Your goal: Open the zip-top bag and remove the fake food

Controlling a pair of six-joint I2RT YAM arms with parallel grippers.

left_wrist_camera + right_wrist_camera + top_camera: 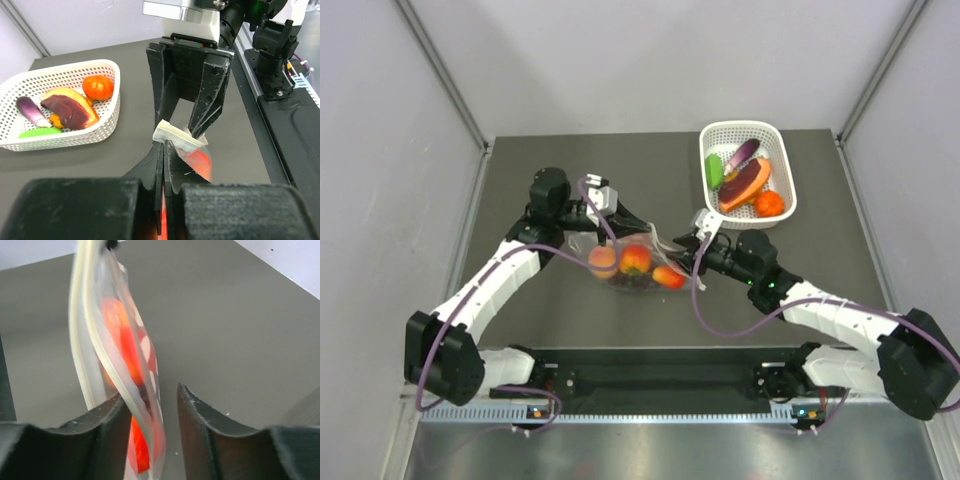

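The zip-top bag (630, 262) hangs above the table's middle between my two grippers. Through it I see the fake food: a peach-orange fruit (603, 260), a red-orange fruit (636, 260), another red-orange fruit (669, 276) and a dark grape bunch (635, 284). My left gripper (618, 224) is shut on the bag's top edge, seen in the left wrist view (165, 150) just below the zip strip (175, 136). My right gripper (692, 250) is open, and the bag (125, 355) lies between its fingers (150, 392), against the left finger only.
A white lattice basket (790, 190) stands at the back right, also in the left wrist view (60, 70). It holds a purple eggplant (744, 152), a green vegetable (714, 171), a small orange fruit (769, 203) and a red-purple slice (745, 183). Grey walls enclose the table.
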